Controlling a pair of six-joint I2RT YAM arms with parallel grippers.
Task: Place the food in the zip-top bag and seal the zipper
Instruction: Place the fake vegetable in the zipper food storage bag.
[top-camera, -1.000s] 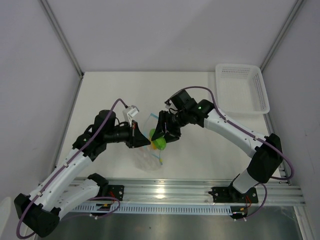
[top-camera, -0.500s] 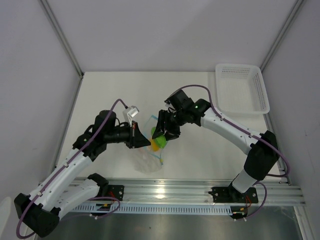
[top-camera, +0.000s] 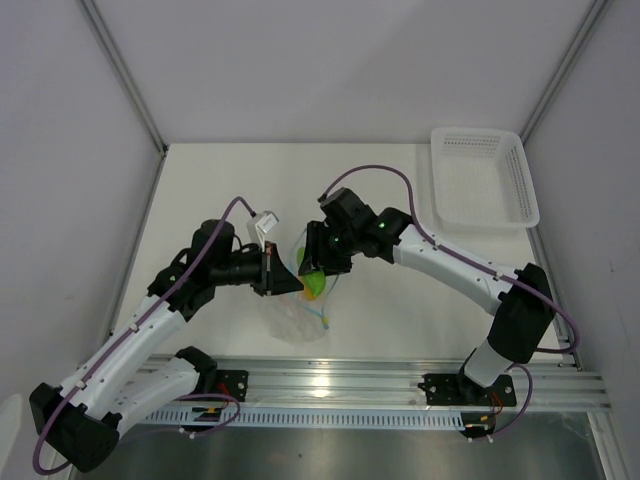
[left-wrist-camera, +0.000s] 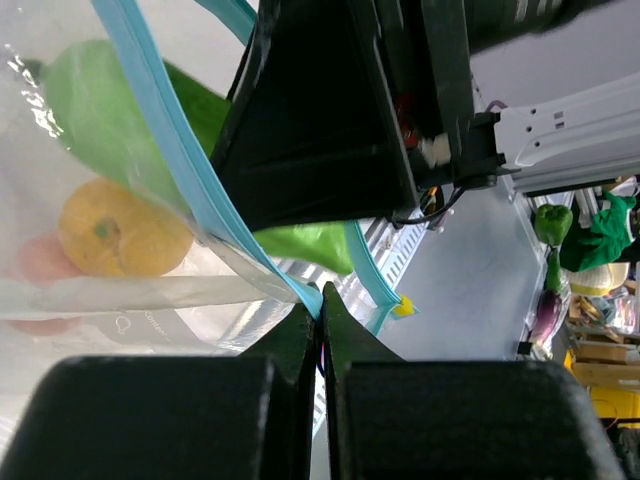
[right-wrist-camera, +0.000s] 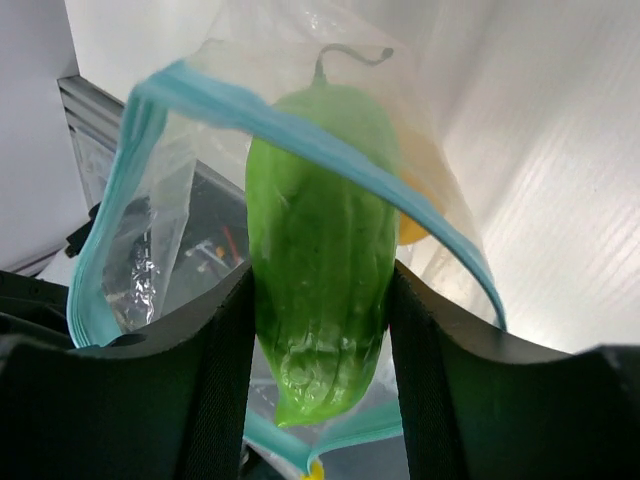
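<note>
Your right end effector (right-wrist-camera: 320, 335) is clamping the green piece (right-wrist-camera: 318, 230) between its two fingers, one pressing on each long side. It is holding the piece at the open mouth of the zip-top bag (top-camera: 300, 312). In the right wrist view, one side of the teal zipper (right-wrist-camera: 112, 190) is crossing over the piece. The stem end is sitting past that strip inside the clear plastic, and the blunt end is sticking out toward the camera.

Your left end effector (left-wrist-camera: 320, 312) is pinching the zipper strip, its fingers pressed together on the teal edge and keeping that side of the mouth up. The two strips are standing apart, so the mouth is gaping.

The orange piece (left-wrist-camera: 122, 228) is lying inside the bag, just beside the green one. The bag's lower part is resting on the white counter (top-camera: 400, 300) between the two arms. The white lattice basket (top-camera: 483, 185) is sitting well apart at the far right corner.
</note>
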